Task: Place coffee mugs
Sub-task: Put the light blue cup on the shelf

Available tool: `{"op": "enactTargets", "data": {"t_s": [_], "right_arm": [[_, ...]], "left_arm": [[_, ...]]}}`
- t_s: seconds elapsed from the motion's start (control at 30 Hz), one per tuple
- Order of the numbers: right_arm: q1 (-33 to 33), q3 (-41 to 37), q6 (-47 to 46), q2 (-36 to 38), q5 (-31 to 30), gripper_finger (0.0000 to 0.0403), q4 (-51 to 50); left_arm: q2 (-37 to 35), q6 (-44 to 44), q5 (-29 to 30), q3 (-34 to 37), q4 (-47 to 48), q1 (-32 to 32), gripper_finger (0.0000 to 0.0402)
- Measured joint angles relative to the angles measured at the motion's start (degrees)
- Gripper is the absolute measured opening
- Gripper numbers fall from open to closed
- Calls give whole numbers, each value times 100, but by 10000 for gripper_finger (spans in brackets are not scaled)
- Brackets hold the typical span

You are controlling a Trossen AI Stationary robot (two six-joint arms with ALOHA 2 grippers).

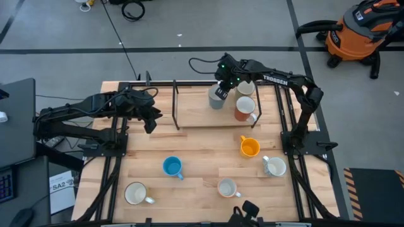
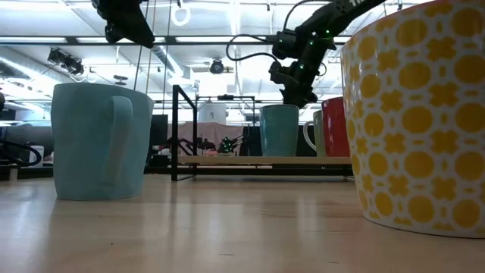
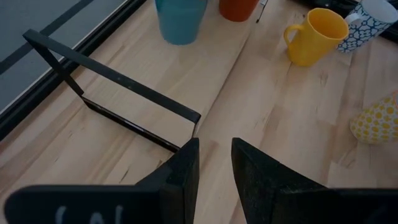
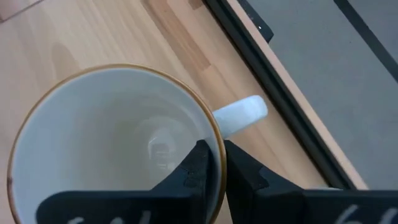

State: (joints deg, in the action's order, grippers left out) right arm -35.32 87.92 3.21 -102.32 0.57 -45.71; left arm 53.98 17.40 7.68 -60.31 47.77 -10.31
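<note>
A grey-green coffee mug point(image 1: 215, 99) stands upright on the wooden board point(image 2: 227, 160) of the black-framed rack at the table's far side. My right gripper point(image 4: 214, 152) reaches down onto it from above and is shut on its rim. A reddish-brown mug point(image 1: 244, 110) and a white mug point(image 1: 245, 87) stand right beside it on the board. My left gripper point(image 3: 214, 155) hovers open and empty above the table's left side, near the rack's left end. My right gripper pinches the mug's rim point(image 4: 210, 132) just beside the pale handle point(image 4: 244, 114), one finger inside the cup point(image 4: 196, 167) and one outside point(image 4: 241, 167). The fingers come steeply from above. In the low view the mug stands upright with its base on the board.
On the near half of the table stand an orange mug point(image 1: 250, 147), a blue mug point(image 1: 172, 166), a patterned white mug point(image 1: 274, 166) and two pale mugs point(image 1: 136, 193) point(image 1: 227, 188). The rack's black upright frame point(image 1: 175, 104) stands between my two grippers.
</note>
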Motion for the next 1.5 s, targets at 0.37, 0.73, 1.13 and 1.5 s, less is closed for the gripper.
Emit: {"op": "enactTargets", "data": {"t_s": [0.37, 0.73, 1.13, 1.5], "right_arm": [[-508, 0, 954, 0, 483, 39, -48], [-825, 0, 1795, 0, 901, 39, -153], [-875, 7, 2425, 7, 1133, 40, -372], [-875, 1, 2435, 6, 1075, 57, -341]], "left_arm": [[0, 1, 0, 0, -2, -1, 100], [0, 1, 0, 0, -5, -2, 100], [0, 1, 0, 0, -138, -1, 100], [0, 1, 1, 0, -137, 0, 100]]}}
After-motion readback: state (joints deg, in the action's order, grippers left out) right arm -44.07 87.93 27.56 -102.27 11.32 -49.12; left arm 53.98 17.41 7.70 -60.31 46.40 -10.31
